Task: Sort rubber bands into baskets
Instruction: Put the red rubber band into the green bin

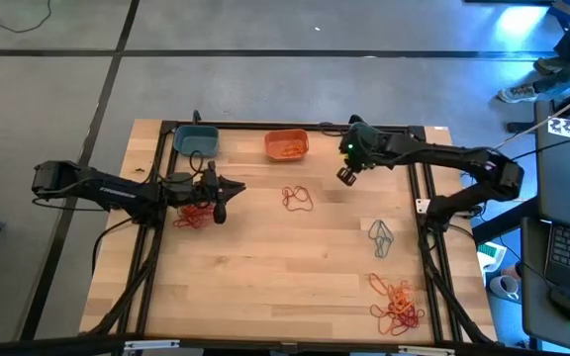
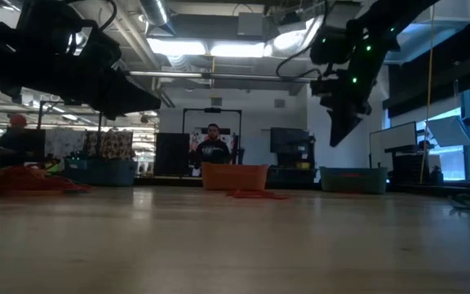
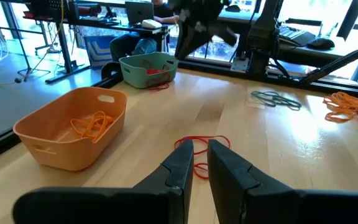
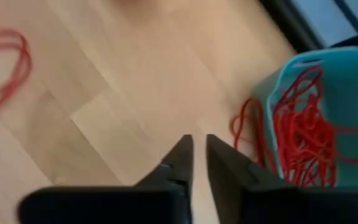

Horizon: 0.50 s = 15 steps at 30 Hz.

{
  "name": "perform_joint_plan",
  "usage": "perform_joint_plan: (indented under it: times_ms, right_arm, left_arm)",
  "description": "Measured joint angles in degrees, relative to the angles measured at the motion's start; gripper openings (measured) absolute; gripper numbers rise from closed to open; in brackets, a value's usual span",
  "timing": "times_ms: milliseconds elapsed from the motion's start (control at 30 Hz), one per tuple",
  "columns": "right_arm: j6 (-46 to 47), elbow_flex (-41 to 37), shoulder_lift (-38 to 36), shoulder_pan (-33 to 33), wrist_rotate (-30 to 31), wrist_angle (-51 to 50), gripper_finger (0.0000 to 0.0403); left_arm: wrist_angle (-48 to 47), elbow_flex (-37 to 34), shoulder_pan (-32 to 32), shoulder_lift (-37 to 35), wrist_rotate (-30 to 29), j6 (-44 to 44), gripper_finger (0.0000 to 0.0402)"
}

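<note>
The rubber bands lie partly sorted on the worktop. Seen from above, a red tangle (image 1: 194,216) sits at 9 o'clock, loose red loops (image 1: 297,198) near the centre, a grey-teal cluster (image 1: 381,238) toward 3 o'clock, and an orange heap (image 1: 399,306) at 5 o'clock.

The baskets line the 12 o'clock edge, probably so each colour has its own drop point. They are a teal basket (image 1: 196,139) toward 11 o'clock, the orange basket (image 1: 286,145) with orange bands inside, and a second teal basket (image 4: 328,74) filled with red bands, a few trailing over its rim.

The right gripper (image 4: 197,142) hangs beside that second teal basket. Its fingers are a slit apart with nothing between them, which fits a drop-off of red bands.

The left gripper (image 3: 199,149) is held nearly level well above the table, its fingers to the right of the 9 o'clock red tangle. Its fingers are also narrowly parted and empty, and it looks parked rather than lined up to pinch a band.
</note>
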Motion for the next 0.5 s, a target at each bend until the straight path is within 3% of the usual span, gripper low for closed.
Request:
perform_joint_plan:
  times_ms: [233,500]
  right_arm:
    - [1.85,0.00,6.41,-0.12,-0.43,-0.61,0.0124]
    - [12.76,0.00,13.50,-0.12,4.46,-1.24,0.0122]
  left_arm:
    - [0.07,0.00,0.00,0.01,0.00,-0.04,0.0045]
    - [0.29,0.00,0.00,0.01,0.00,-0.56,0.0045]
